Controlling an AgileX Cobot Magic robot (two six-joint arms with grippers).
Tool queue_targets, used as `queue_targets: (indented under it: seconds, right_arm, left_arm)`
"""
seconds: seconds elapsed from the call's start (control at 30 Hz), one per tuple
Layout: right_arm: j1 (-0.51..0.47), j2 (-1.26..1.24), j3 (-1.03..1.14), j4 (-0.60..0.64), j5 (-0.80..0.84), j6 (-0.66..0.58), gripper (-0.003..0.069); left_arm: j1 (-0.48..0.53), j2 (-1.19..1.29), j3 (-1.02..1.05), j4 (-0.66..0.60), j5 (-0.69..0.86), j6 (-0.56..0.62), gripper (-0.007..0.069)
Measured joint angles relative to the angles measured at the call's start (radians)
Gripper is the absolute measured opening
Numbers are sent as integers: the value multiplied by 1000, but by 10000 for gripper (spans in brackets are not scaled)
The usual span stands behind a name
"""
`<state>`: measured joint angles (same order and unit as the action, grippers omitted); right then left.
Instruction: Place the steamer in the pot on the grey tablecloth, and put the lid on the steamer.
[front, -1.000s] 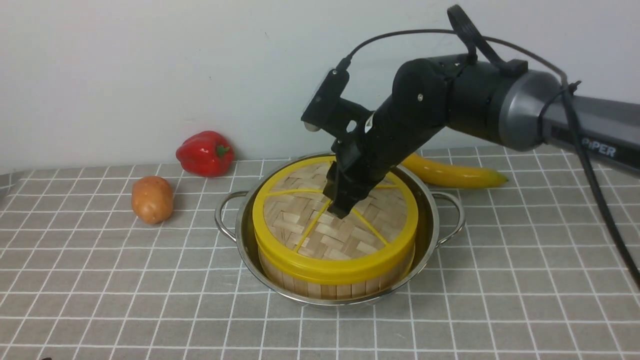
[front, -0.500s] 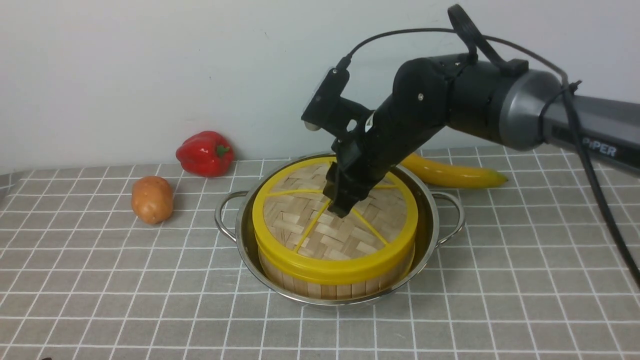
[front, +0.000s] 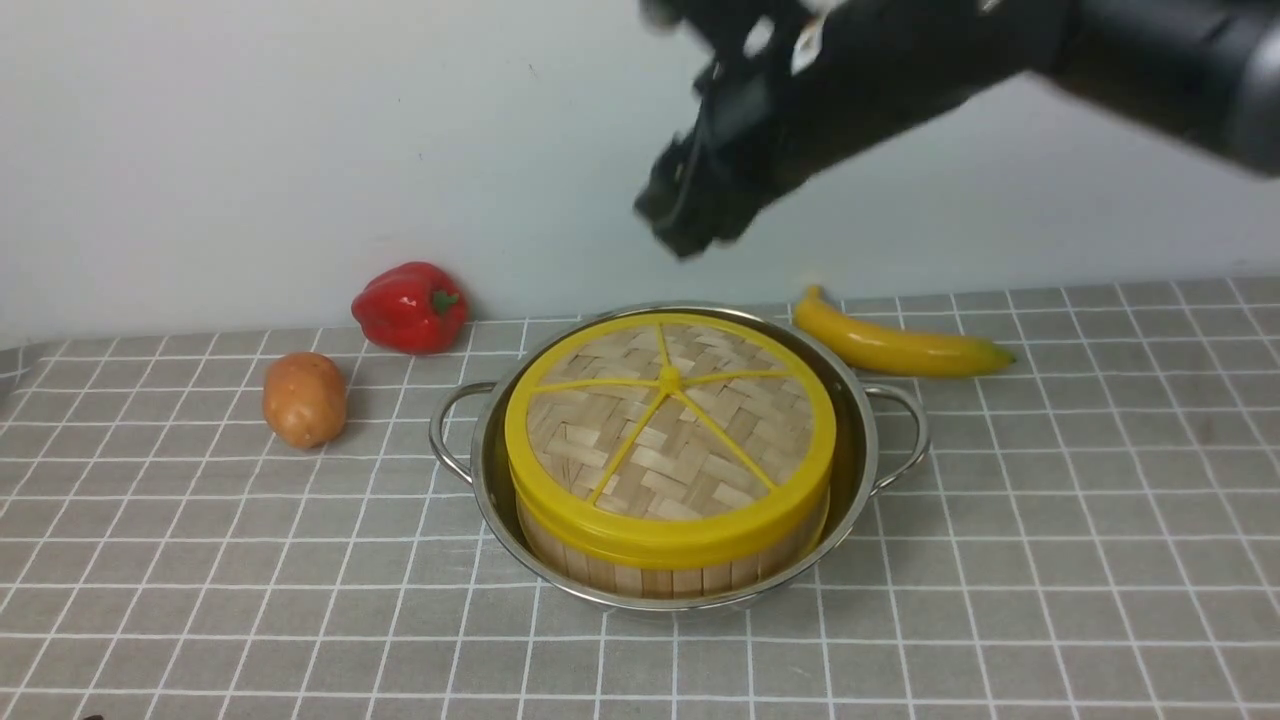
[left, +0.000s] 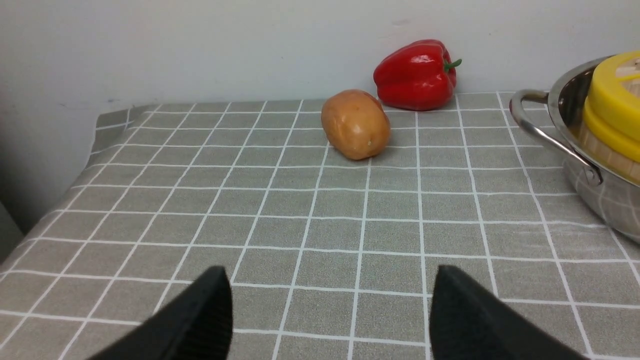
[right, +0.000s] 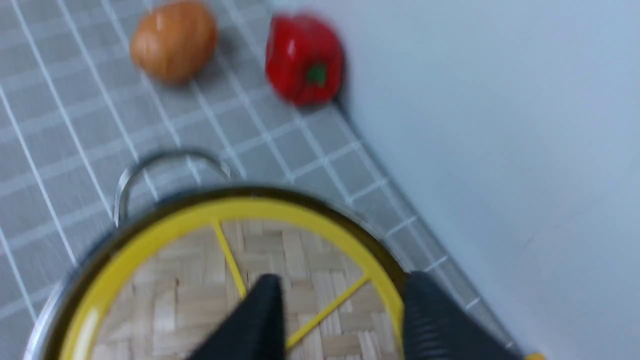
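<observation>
**Lid seated, right jaws clear above it**

The right jaws (front: 690, 225) stand apart and hold nothing; in the right wrist view both fingers (right: 260, 320) frame open air with the lid (right: 240, 280) below them. From the front these jaws hang well above the lid (front: 668, 430), over its far rim, tilted down toward it. So the lid lies straight beneath the right jaws, flat, with no long axis to line up on: a round disc with spokes meeting at a centre hub.

The lid rests level on the steamer (front: 670, 568), which sits inside the pot (front: 860, 450) on the tablecloth (front: 1050, 560). The task looks done; what remains is probably only to draw the right arm away.

The left jaws (left: 330, 315) are wide and empty, low over bare cloth, with the pot (left: 575, 145) well off to one side. The right arm is far nearer the lid.
</observation>
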<state>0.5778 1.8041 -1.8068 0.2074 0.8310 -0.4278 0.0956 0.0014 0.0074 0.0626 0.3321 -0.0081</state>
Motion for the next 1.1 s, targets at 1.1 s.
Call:
queue_targets:
  seconds: [1.1]
  right_arm:
    - [-219,-666,564,-49,-78,210,-1]
  left_arm:
    - [0,0,0,0,0,0,492]
